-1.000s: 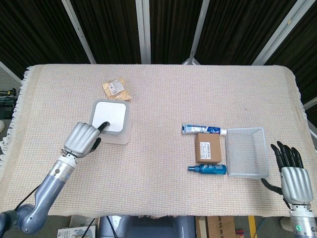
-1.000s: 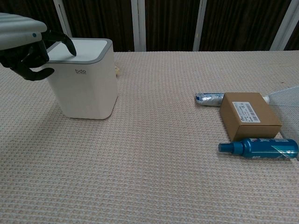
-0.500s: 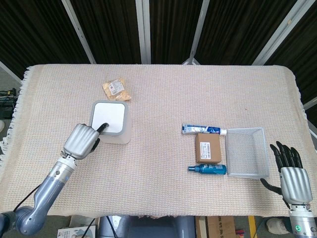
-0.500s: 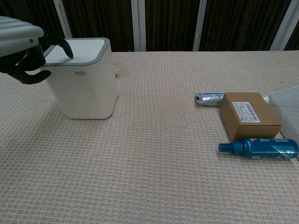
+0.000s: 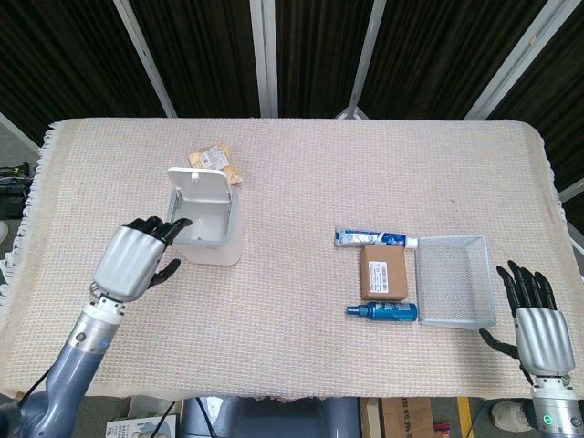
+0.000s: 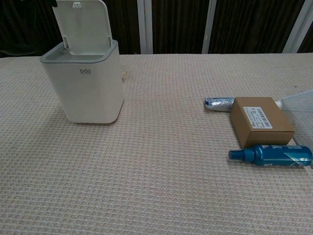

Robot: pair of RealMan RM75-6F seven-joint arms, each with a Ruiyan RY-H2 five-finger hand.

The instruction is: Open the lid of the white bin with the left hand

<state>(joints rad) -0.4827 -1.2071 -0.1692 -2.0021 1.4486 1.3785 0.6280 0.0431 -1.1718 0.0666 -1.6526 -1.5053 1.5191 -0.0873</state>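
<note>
Now the white bin (image 5: 206, 228) stands with its lid (image 6: 80, 25) raised; beside it the left hand (image 5: 135, 259) hovers released, apparently not touching, fingers spread.

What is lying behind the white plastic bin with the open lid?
Behind the white plastic bin a small yellowish snack packet lies on the woven tablecloth. The raised lid covers part of it, so its full shape cannot be seen.
</note>
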